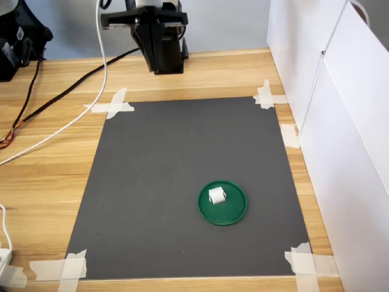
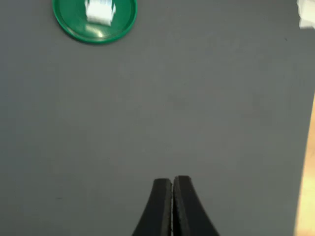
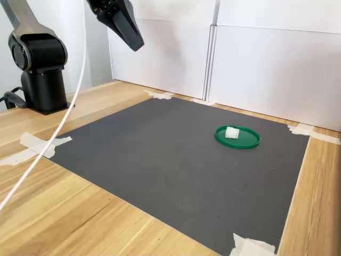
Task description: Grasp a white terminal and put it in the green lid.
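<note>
The white terminal (image 1: 216, 196) (image 2: 100, 11) (image 3: 232, 133) lies inside the green lid (image 1: 231, 212) (image 2: 74, 24) (image 3: 245, 143), which rests flat on the dark mat toward the first exterior view's lower right. My gripper (image 2: 172, 183) (image 3: 137, 45) is shut with nothing between its black fingers. It hangs high above the mat's far end, well away from the lid. In the first exterior view the gripper's black body shows at the top edge; its fingertips are in sight.
A dark grey mat (image 1: 182, 182) is taped to the wooden table (image 1: 48, 182) at its corners. White panels (image 1: 340, 121) stand along the first exterior view's right. Cables (image 1: 67, 91) trail across the table in the first exterior view's left. The arm base (image 3: 40, 69) stands at the second exterior view's left.
</note>
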